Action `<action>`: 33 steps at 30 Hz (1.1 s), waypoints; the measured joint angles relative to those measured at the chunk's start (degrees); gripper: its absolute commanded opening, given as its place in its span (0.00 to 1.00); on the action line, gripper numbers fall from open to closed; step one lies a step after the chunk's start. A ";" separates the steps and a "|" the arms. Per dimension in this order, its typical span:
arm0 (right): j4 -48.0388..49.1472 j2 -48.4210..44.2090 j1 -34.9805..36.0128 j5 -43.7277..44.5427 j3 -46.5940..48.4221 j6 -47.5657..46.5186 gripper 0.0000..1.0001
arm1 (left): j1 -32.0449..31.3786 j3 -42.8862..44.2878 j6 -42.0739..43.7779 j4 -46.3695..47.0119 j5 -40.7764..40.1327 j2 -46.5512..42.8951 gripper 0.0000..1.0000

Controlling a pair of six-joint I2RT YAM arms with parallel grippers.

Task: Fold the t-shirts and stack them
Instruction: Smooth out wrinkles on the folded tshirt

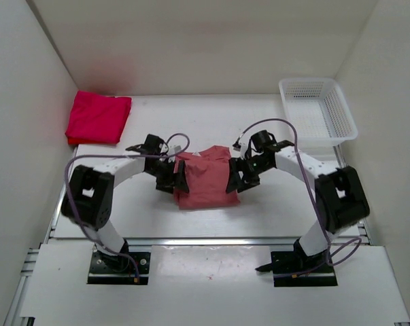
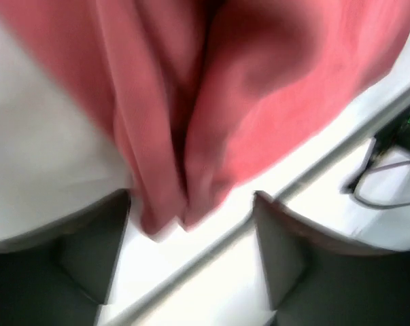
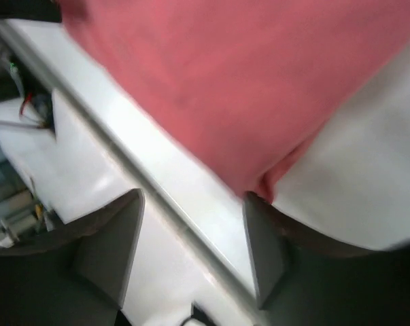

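A folded red t-shirt (image 1: 98, 117) is lying at the far-left corner of the bench (image 1: 272, 210). Mid-bench, the left end effector (image 1: 179, 178) is standing spread around the left edge of the salmon t-shirt (image 1: 206, 183), and the right end effector (image 1: 233, 180) is standing spread at its right edge.

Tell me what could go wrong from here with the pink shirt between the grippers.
1. The salmon shirt lies bunched, its loose folds hanging between the fingers of the open left gripper; closing now may catch only some layers.
2. Only the shirt's edge reaches one finger of the open right gripper; it might close on nothing.
3. The folded red shirt sits at the far left corner; a lopsided carry there could let the bundle open.
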 measured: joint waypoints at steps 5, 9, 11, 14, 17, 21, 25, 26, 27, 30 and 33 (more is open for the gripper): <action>-2.99 -9.77 1.51 0.15 -4.87 -1.75 0.69 | 0.46 -8.20 -0.42 -4.00 -1.01 -10.91 0.99; -2.75 -9.07 -2.32 4.28 -2.75 -3.72 0.67 | 2.91 -3.34 1.42 -5.16 -3.96 -11.69 0.99; -1.53 -6.19 -3.82 6.69 0.42 -4.81 0.67 | 3.56 2.45 2.38 -4.42 -5.01 -9.73 0.99; 1.27 -0.02 -4.70 8.24 6.95 -6.36 0.69 | 2.93 11.65 4.11 -1.95 -6.14 -5.64 0.98; 4.57 6.08 -5.05 7.93 12.68 -7.06 0.69 | 1.14 16.57 5.46 0.33 -7.08 -1.95 0.98; 6.84 10.88 -5.09 6.95 14.97 -7.32 0.68 | -1.44 16.74 6.58 0.68 -7.96 1.68 0.88; 7.26 12.68 -5.07 5.25 14.62 -6.78 0.68 | -2.97 14.40 6.93 -0.24 -8.41 3.13 0.79; 7.54 12.74 -4.98 4.68 14.27 -6.38 0.67 | -3.13 14.16 6.95 -0.37 -8.41 3.39 0.76; 7.76 12.74 -4.98 4.13 13.84 -6.05 0.64 | -3.32 14.14 6.99 -0.61 -8.46 3.61 0.75; 8.39 12.76 -4.66 2.91 12.70 -5.42 0.60 | -4.02 14.29 7.39 -0.61 -9.03 4.13 0.66; 8.70 12.85 -4.15 2.03 12.37 -4.63 0.58 | -4.72 15.47 7.98 -0.57 -10.40 5.84 0.66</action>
